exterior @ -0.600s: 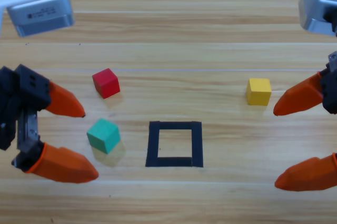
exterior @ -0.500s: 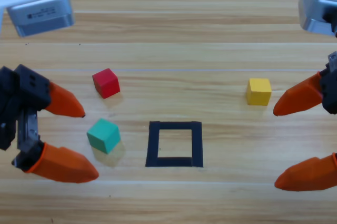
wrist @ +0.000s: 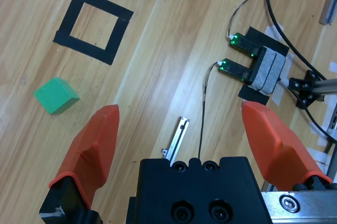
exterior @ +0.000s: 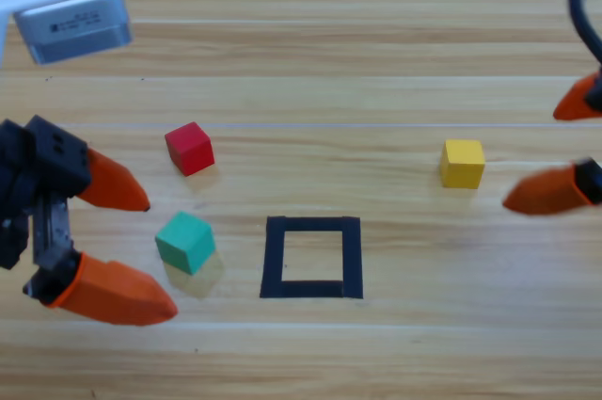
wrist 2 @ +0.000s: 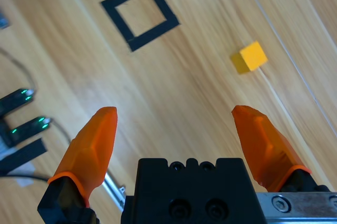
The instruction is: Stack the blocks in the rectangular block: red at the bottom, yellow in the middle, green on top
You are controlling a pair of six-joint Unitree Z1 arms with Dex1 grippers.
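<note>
The red cube [exterior: 189,148] sits left of centre on the wood. The teal-green cube [exterior: 185,242] [wrist: 56,95] lies below it, turned at an angle. The yellow cube [exterior: 462,163] [wrist 2: 249,57] rests on the right. The black tape square [exterior: 312,257] [wrist: 93,24] [wrist 2: 139,13] has only bare wood inside. My left gripper [exterior: 141,249] [wrist: 184,129] is open at the left edge, just left of the green cube. My right gripper [exterior: 550,151] [wrist 2: 174,118] is open at the right edge, to the right of the yellow cube and apart from it.
A grey arm housing [exterior: 66,5] shows at the top left corner. The left wrist view shows cables and a small device with green lights [wrist: 253,60] on the table. Similar green-lit hardware [wrist 2: 21,113] sits at the left edge of the right wrist view.
The right gripper has risen toward the picture's top and drawn toward the right edge, so less of its jaws shows. The left gripper and all three cubes hold still.
</note>
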